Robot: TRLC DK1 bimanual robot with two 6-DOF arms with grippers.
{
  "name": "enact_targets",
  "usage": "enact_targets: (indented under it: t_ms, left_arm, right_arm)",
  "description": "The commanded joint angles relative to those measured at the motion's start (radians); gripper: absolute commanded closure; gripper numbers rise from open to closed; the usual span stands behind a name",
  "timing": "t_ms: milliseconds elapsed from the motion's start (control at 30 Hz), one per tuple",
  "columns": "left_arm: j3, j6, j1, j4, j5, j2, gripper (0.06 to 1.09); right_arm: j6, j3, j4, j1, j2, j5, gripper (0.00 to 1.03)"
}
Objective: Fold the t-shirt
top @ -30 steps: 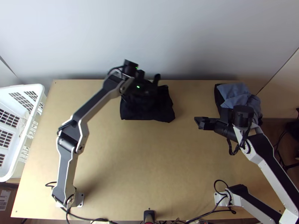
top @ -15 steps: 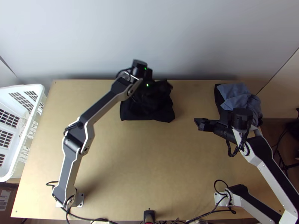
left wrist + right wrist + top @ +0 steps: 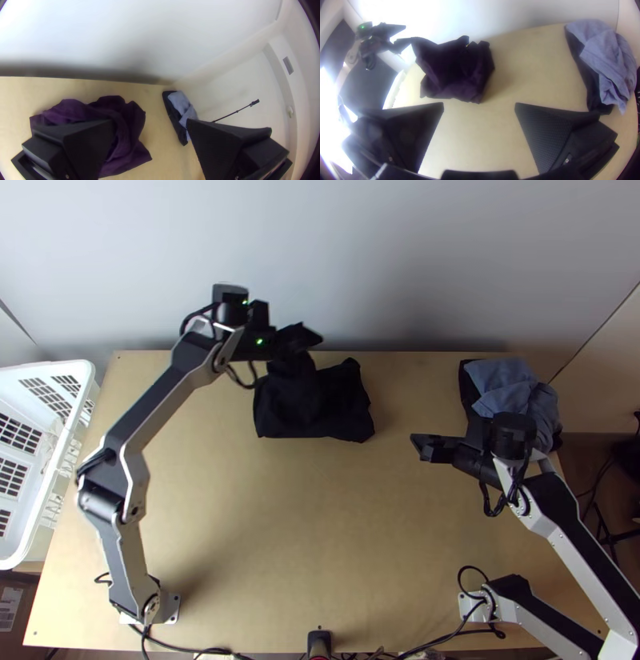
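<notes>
L gripper (image 3: 150, 120): fingers wide apart, nothing pinched. T-shirt (image 3: 456, 70) bunched, below & to near side of it, raised corner by one finger; L nearer. R gripper (image 3: 479, 104): wide open, empty, well apart. Next prob. L grip.

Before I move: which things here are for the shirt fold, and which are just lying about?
For the job:
dark purple t-shirt, bunched
left tool, open
right tool, open

Likely just lying about:
white plastic basket
grey-blue garment
dark cloth under it
</notes>
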Motion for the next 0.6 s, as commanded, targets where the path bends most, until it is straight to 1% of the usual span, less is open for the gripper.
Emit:
enact_targets:
  t_ms: [0, 133, 267, 367, 433, 567]
  left_arm:
    - [-0.172, 0.078, 0.028, -0.005, 0.021, -0.081, 0.10]
    - [-0.141, 0.157, -0.050, -0.031, 0.020, -0.055, 0.10]
    - [-0.020, 0.271, -0.130, -0.155, -0.026, 0.005, 0.11]
    - [0.009, 0.319, -0.125, -0.181, -0.057, 0.018, 0.10]
    - [0.003, 0.326, -0.093, -0.195, -0.075, 0.027, 0.10]
    - [-0.037, 0.340, -0.004, -0.207, -0.195, 0.073, 0.10]
  right_arm:
    - [0.011, 0.001, 0.045, 0.019, 0.021, 0.000, 0.04]
    - [0.015, 0.009, 0.047, 0.020, 0.025, 0.000, 0.04]
    - [0.015, 0.003, 0.025, 0.013, -0.009, 0.000, 0.04]
    - [0.015, -0.008, 0.011, 0.001, -0.036, 0.000, 0.04]
    - [0.015, -0.016, 0.008, -0.003, -0.050, 0.000, 0.04]
    - [0.015, -0.024, 0.010, -0.004, -0.056, 0.000, 0.04]
